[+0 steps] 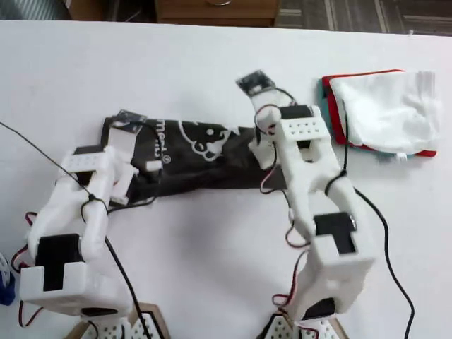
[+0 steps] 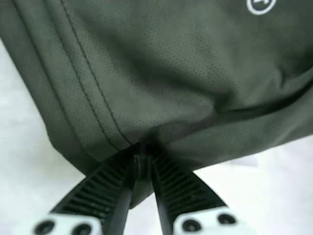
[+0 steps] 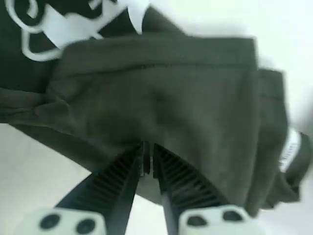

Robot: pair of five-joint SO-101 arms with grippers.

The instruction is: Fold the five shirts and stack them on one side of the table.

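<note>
A black shirt (image 1: 198,159) with a white print lies across the middle of the table, folded into a long band. My left gripper (image 2: 142,164) is shut on the shirt's near edge at its left end, and the dark fabric (image 2: 161,83) with its stitched hem spreads out beyond the fingers. My right gripper (image 3: 146,154) is shut on the same shirt's near edge at the right end, where the dark fabric (image 3: 161,98) lies in folded layers. In the high view the left arm (image 1: 92,183) and the right arm (image 1: 304,152) stand over the shirt's two ends.
A stack of folded shirts (image 1: 381,113), white on top with red and teal edges below, sits at the table's right side. The white table (image 1: 212,254) runs wide in front of the black shirt. Cables trail from both arms.
</note>
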